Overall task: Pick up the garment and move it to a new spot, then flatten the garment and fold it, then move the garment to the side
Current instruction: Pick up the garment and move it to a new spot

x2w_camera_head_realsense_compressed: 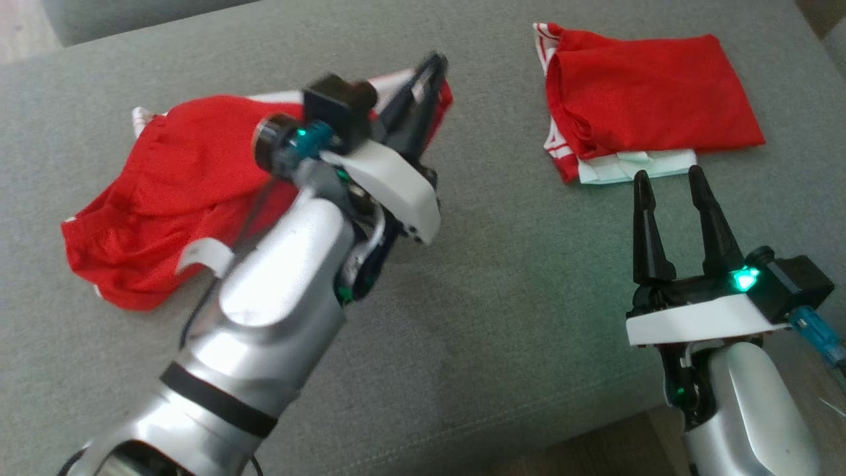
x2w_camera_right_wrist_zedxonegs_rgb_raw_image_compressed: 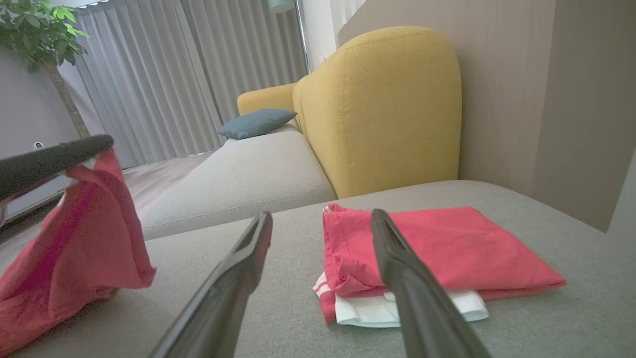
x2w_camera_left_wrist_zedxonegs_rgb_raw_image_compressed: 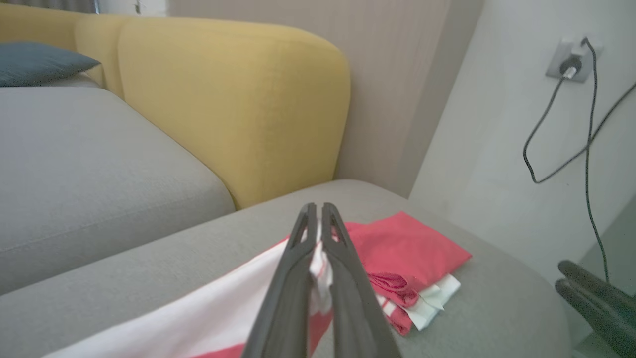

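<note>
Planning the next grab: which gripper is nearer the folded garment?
Right. The right gripper is open just short of the folded garment; the left gripper, off to the left, is shut on the crumpled garment.

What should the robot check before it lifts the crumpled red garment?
1. Left pincer shut on crumpled garment: ok.
2. White edge pinched between its fingers: ok.
3. Right pincer open, empty: ok.
4. Right pincer apart from folded garment: cannot tell, tips sit close to its white edge.
5. Crumpled garment off the seat: not ok, most lies on it.
6. Bare seat between the garments for a new spot: ok.
</note>
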Tool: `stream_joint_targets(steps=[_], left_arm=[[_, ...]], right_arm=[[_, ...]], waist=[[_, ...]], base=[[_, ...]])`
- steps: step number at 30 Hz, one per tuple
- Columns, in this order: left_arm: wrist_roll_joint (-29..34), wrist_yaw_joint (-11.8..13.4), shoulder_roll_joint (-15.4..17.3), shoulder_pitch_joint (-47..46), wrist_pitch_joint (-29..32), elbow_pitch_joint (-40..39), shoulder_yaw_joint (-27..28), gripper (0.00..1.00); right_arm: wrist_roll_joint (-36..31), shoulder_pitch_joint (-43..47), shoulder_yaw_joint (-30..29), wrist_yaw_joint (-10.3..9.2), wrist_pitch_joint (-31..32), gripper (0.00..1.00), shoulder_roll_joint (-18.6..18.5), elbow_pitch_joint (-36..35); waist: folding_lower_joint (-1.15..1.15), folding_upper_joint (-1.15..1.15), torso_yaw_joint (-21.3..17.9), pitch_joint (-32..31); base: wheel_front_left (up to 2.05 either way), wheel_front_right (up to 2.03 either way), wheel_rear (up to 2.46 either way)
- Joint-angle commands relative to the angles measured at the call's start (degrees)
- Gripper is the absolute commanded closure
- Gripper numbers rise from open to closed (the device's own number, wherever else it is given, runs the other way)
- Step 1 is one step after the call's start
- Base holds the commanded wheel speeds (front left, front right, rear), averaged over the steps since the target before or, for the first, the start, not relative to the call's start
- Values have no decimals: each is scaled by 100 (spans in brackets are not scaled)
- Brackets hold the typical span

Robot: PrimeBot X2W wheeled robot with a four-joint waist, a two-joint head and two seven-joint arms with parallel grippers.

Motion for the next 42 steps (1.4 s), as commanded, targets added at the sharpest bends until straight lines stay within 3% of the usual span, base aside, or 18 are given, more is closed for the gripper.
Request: stream_joint_targets(steps=[1,3,6,7,8,9,15,20,28,33,38,42], left_arm=[[19,-24,28,-195,-3,-98,61,100],[7,-52,2,-33,38,56,-236,100],[-57,-88,-11,183,44,161,-520,73],[-71,-88,-14,247,30,189,-609,58],[-86,-92,-16,305,12,200,-708,14],[-130,-96,-17,362,-4,189,-801,0],[-395,34,-19,473,-134,113,-1012,0],[-408,249,67,383,-378,131,-725,0],[-132,608,1010,852,-498,-518,474,0],[152,637,1423,1796,-500,-1177,1281,0],[348,625,1303,2814,-501,-1646,1990,0],[605,458,1049,3275,-501,-1832,2322,0]], right_arm=[[54,-150,131,36,-53,0,-16,-193],[59,-129,104,36,-53,0,-16,-195],[36,-109,7,36,-53,0,-16,-165],[23,-108,-17,36,-53,0,-16,-147],[9,-109,-29,36,-53,0,-16,-130],[-5,-113,-29,36,-53,0,-16,-115],[-73,-122,-40,36,-53,0,-16,-55],[-150,-60,-89,36,-53,0,-16,25],[-206,109,-88,36,-53,0,-16,114],[-225,212,-55,36,-53,0,-16,150],[-247,324,-8,36,-53,0,-16,201],[-280,368,-6,36,-53,0,-16,228]], waist=[[0,0,-50,37],[0,0,-44,36],[0,0,64,-1],[0,0,114,-24],[0,0,165,-50],[0,0,215,-77],[0,0,517,-259],[0,0,857,-488],[0,0,1322,-781],[0,0,1558,-907],[0,0,1754,-999],[0,0,1911,-1025]], base=[[0,0,0],[0,0,0],[0,0,0],[0,0,0],[0,0,0],[0,0,0],[0,0,0],[0,0,0],[0,0,0],[0,0,0],[0,0,0],[0,0,0]])
